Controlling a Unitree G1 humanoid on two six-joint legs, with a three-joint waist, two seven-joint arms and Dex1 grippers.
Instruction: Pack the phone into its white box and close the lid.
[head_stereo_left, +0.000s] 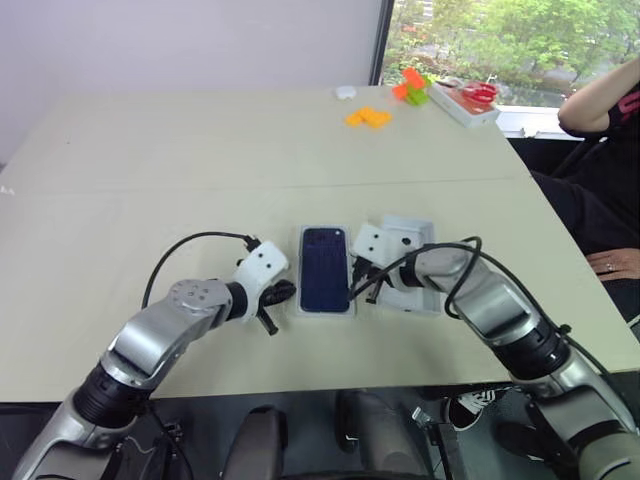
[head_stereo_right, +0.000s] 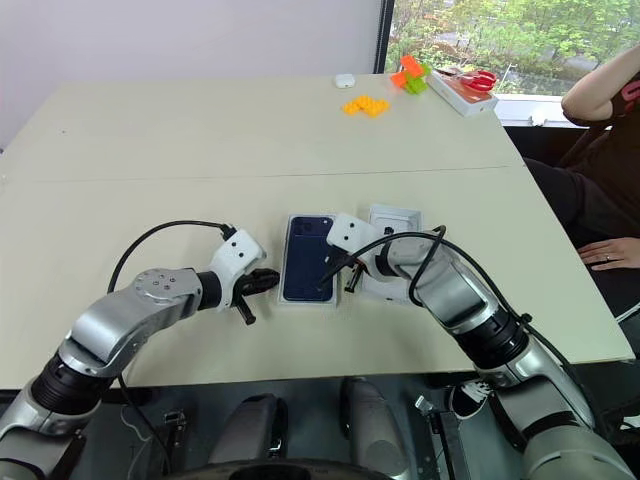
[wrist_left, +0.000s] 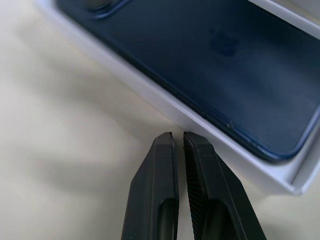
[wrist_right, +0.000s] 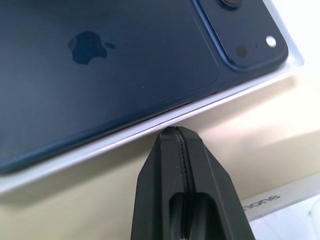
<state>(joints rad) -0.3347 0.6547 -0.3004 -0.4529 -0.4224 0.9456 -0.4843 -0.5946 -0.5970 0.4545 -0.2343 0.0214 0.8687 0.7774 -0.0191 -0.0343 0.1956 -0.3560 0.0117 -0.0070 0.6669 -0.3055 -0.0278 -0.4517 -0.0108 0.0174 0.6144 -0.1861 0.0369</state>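
The phone (head_stereo_left: 324, 268) lies back-up inside the white box (head_stereo_left: 301, 300), mid worktop (head_stereo_left: 150, 180), w/ the box rim showing all round it. So packing looks done; lid step is what's left, I'd say.

Left gripper (head_stereo_left: 272, 308) sits just beside the box's left long edge, fingers nearly together w/ a thin slit between, holding nothing. Right gripper (head_stereo_left: 357, 290) is at the box's right long edge, fingers pressed fully together, also empty; tip is at the rim, can't tell if it touches.

The lid (head_stereo_left: 412, 262) lies just right of the box, partly under your right arm, so approx half is hidden.

Handling: phone is a stiff glossy slab, prob slippery and scratch-prone, so don't pinch its face. If it needs seating, push on the flat back w/ a closed tip. Box and lid are light thin card, stiff enough but will skid on the worktop if nudged sideways. Take the lid by a long edge, pinching the thin wall, and hold the box steady w/ the other gripper.

Views: head cams give layout, i.e. box, lid, both arms. Left wrist cam adds the box's wall height and the near corner. Right wrist cam shows the camera cluster, logo, and printed lettering on a white edge nearby, prob the lid's side.
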